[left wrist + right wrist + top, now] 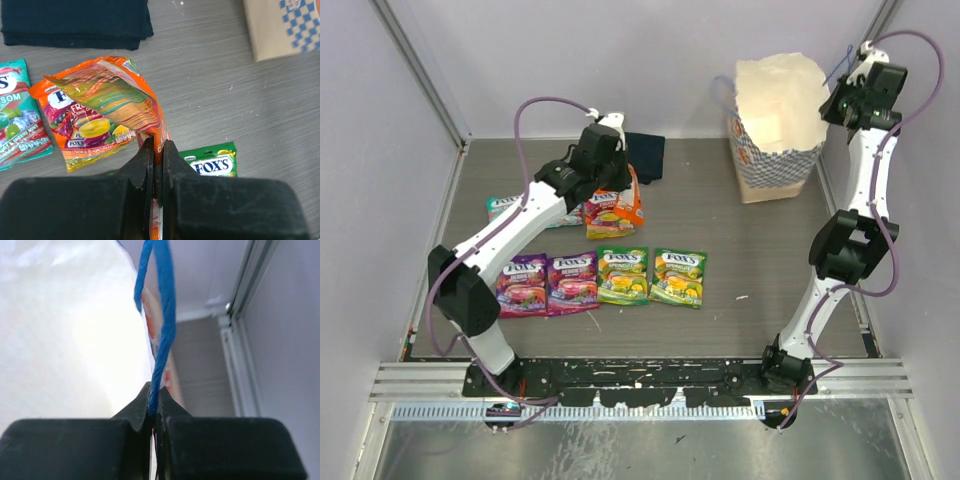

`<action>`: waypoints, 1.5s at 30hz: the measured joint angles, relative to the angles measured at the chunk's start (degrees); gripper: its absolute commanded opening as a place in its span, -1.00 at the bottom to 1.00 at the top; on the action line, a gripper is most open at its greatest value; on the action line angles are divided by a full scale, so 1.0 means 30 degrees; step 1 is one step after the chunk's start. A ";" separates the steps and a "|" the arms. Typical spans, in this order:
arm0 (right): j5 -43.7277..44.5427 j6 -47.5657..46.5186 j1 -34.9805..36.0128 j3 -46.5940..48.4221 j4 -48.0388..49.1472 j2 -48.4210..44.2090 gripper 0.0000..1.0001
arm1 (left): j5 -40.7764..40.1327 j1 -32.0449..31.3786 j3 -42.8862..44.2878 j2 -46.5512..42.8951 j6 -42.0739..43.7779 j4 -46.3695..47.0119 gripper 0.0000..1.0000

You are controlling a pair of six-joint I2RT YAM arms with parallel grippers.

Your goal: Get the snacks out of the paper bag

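— Snacks (pixel 623 275)? We see them spread at frame centre; the paper bag (pixel 775 130) stands upper right.
— We agree. Our left gripper (pixel 156 150) pinches an orange pouch (pixel 120 95); our right gripper (pixel 154 396) pinches the blue handle (pixel 162 315).

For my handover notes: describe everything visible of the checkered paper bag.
The boxy blue-and-white checkered paper bag stands upright at the far right of the grey wood-grain table. Its mouth is open and the rim is slightly crumpled. The inside is cream-white, and orange-red marks show low on the outside. It has thin twisted cord handles at the rim. One blue cord handle is pinched taut in the shut right tool. What lies inside cannot be seen.
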 measured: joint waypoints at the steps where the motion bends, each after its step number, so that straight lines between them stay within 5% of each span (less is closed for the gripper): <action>1: 0.0248 -0.0342 0.0022 0.1231 -0.0160 0.0364 -0.99 | 0.0109 -0.0029 0.0189 0.0350 -0.0007 -0.0153 -1.00; 9: 0.1304 -0.1712 -0.0124 0.3067 -0.0750 0.1865 -0.97 | 0.0401 -0.0044 0.1923 0.2404 -0.0080 -0.0590 -1.00; 12: 0.1683 -0.1829 -0.0277 0.3067 -0.0925 0.2630 -0.52 | 0.0466 -0.0044 0.2703 0.3228 -0.0073 -0.0801 -1.00; 15: 0.2237 -0.1727 -0.0466 0.3067 -0.0984 0.2951 -0.44 | 0.0517 -0.0044 0.3038 0.3767 -0.0066 -0.1013 -1.00; 16: 0.2368 -0.1668 -0.0532 0.3075 -0.0991 0.2958 -0.26 | 0.0546 -0.0044 0.3140 0.3934 -0.0044 -0.1137 -1.00; 20: 0.2732 -0.1071 -0.0765 0.3672 -0.1122 0.2943 0.93 | 0.0393 -0.0102 0.3978 0.4597 0.0226 -0.1872 -1.00; 31: 0.4379 0.1581 -0.0874 0.1552 -0.2186 -0.2331 1.00 | -0.5537 -0.2922 1.3726 1.0178 0.3461 -0.7635 -0.98; 33: 0.4750 0.1865 -0.0867 0.0605 -0.2127 -0.4029 1.00 | -0.6324 -0.3395 1.5212 1.1417 0.3891 -0.8451 -0.61; 36: 0.5144 0.2273 -0.0860 -0.2164 -0.1566 -0.7453 1.00 | -0.7599 -0.4182 1.6823 1.3427 0.4838 -0.9704 0.72; 37: 0.5158 0.2470 -0.0860 -0.3126 -0.1333 -0.8590 1.00 | -0.7832 -0.4357 1.7172 1.3981 0.5027 -1.0156 1.00; 45: 0.5406 0.3446 0.1231 -0.8459 0.0546 -1.4345 1.00 | -0.7278 -0.4670 1.6903 1.4542 0.5340 -1.1089 0.96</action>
